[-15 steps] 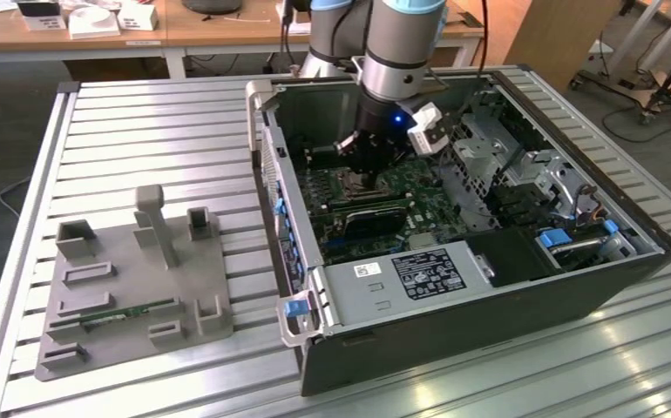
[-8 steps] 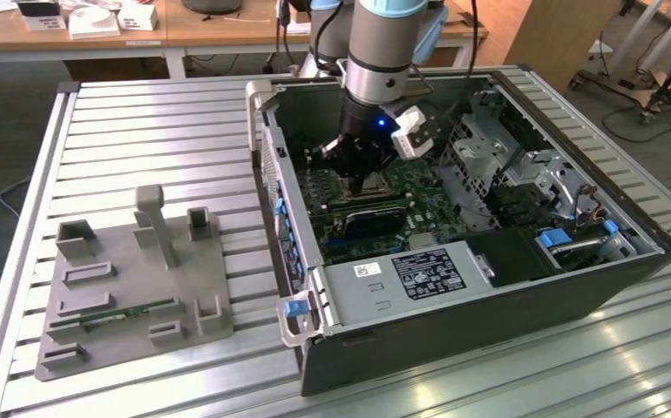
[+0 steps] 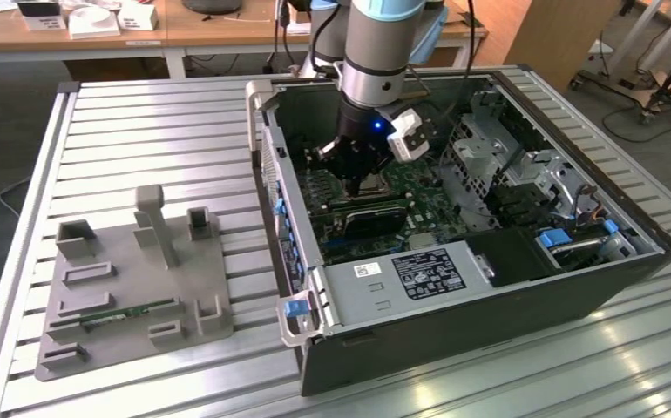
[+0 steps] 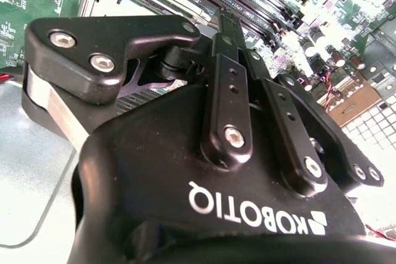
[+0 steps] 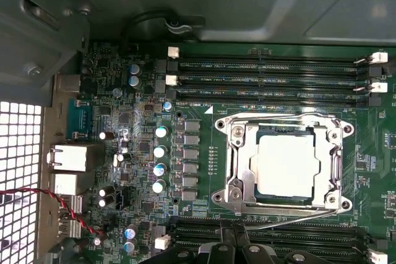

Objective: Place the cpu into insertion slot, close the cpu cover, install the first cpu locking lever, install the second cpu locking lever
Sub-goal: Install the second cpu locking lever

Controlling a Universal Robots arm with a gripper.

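Currently, the gripper (image 3: 359, 186) stands low inside the open computer case (image 3: 487, 318), directly over the motherboard (image 5: 136, 171). In both wrist views its fingers (image 5: 226, 250) are drawn together, with nothing held between them. The tips sit just beside the edge of the insertion slot (image 5: 284, 132) that faces the nearer bank of memory slots (image 5: 291, 234).

The cpu (image 5: 286, 165) lies seated in the insertion slot, silver top facing up. The cpu cover (image 5: 238, 153) is folded down flat around it, so the chip shows through the window.

One wire locking lever (image 5: 278, 117) runs level along the far edge of the socket. The second locking lever (image 5: 291, 219) runs at a slant along the edge next to the fingertips.

Markings:
- White lettering on the gripper body (image 4: 257, 211).
- A black-and-white label (image 3: 429, 272) on the power supply housing.
- Fine white print on the motherboard near the socket, too small to make out.
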